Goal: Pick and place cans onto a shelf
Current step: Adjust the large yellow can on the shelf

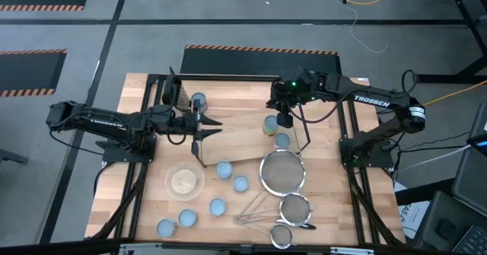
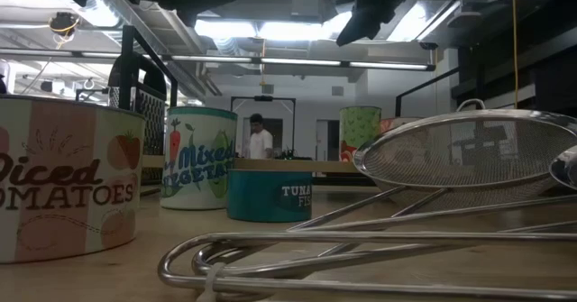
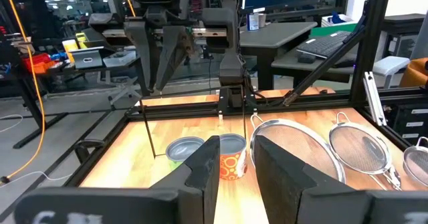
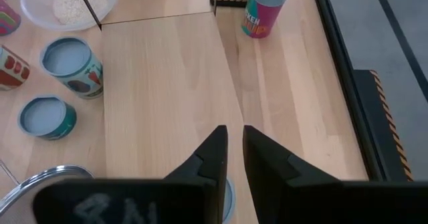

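Observation:
The shelf [image 1: 236,137], a light-wood board with black wire ends, lies mid-table. Two cans [image 1: 270,125] [image 1: 282,139] stand at its right end, apparently on the board. One can [image 1: 198,101] stands at the far left by a dark grater. Several more cans [image 1: 224,170] stand upright on the table near the front. My right gripper [image 4: 235,140] hovers above the two right-end cans, slanting down, its fingers a narrow gap apart with nothing between them. One can's top [image 4: 229,197] shows beneath them. My left gripper [image 3: 237,164] stands level at the shelf's left end, open and holding nothing.
A clear bowl of pale grains [image 1: 185,182] sits at the front left. Three wire strainers [image 1: 283,171] [image 1: 295,206] [image 1: 281,234] lie at the front right, handles toward the cans. The grater [image 1: 181,95] stands far left. The shelf's middle [image 4: 167,97] is bare wood.

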